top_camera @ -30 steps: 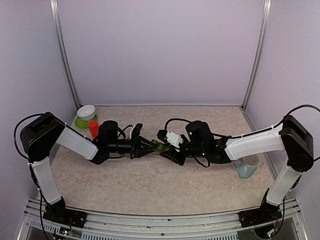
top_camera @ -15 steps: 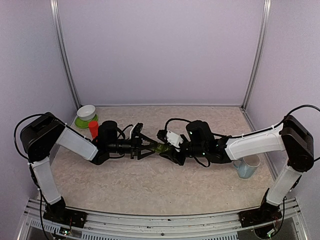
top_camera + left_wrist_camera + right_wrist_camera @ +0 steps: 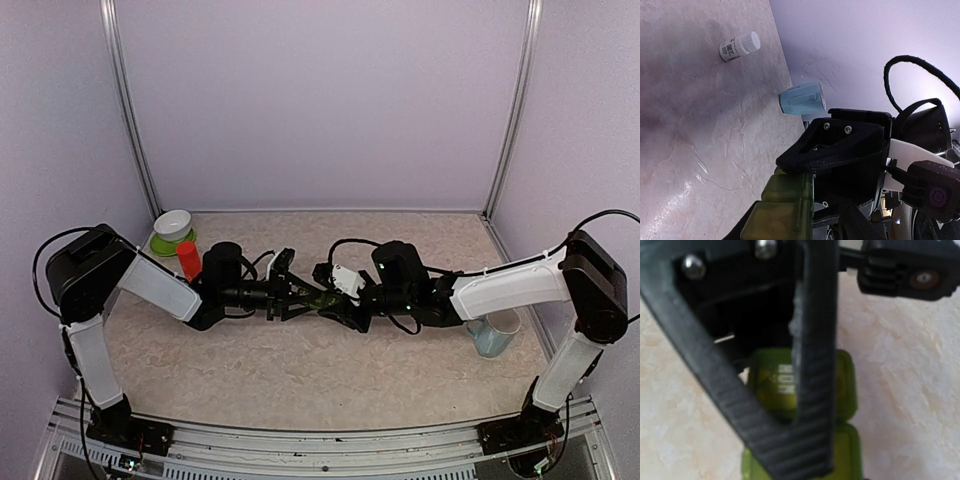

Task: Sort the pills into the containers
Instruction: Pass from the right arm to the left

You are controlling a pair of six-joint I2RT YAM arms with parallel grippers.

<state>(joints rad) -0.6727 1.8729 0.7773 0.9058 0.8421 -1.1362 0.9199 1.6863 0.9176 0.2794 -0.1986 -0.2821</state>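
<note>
Top external: right gripper clamps containers (green).

Bright, soft, even light from above fills the overhead view; the arms cast only faint shadows on the desk. Left wrist view is sharp, with a pale sheen on the desk. Right wrist view is blurred, with the green containers out of focus.

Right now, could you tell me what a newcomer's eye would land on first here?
The two arms stand nose to nose at mid-table: the right claw grips a small green pill container strip, with the left claw at its other end. Next come the pale blue mug beside the right arm and the white bowl in the far left corner.
</note>
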